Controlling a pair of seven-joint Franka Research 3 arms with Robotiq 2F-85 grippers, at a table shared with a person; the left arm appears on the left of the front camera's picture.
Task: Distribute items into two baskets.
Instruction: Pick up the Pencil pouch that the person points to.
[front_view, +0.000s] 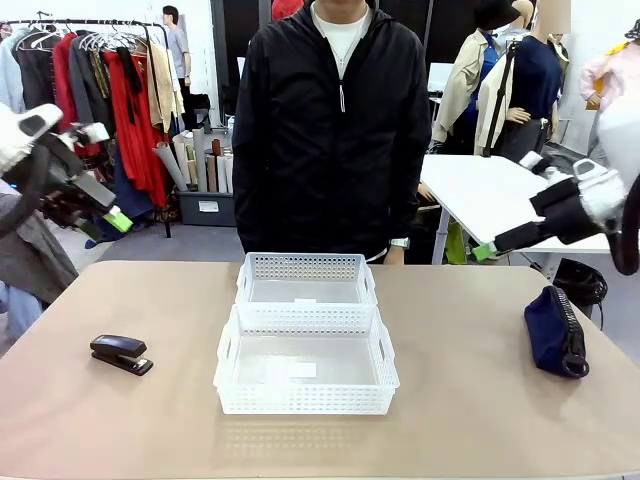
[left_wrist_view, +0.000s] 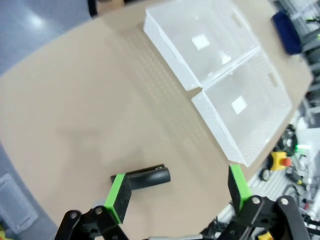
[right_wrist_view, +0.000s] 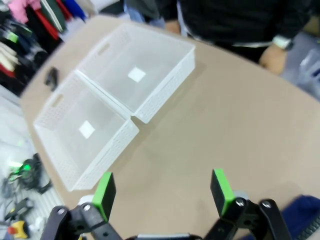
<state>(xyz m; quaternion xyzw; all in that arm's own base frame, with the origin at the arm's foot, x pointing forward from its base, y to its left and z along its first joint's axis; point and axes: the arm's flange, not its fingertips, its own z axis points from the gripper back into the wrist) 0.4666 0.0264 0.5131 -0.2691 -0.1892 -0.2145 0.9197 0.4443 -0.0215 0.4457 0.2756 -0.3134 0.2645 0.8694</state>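
Items on tabletop, outside baskets

A white lattice-sided plastic basket is set mid-table, with a matching white basket touching its far end. A small black stapler lies on the tan table, well to their left. A navy blue fabric pouch with black zipper lies well to their right. The left gripper and right gripper are held above the table, jaws spread wide, nothing gripped.

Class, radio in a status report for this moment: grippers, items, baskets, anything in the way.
Left gripper open, raised over stapler. Right gripper open, raised near pouch. Near basket and far basket empty; both items on table. Nothing blocking.
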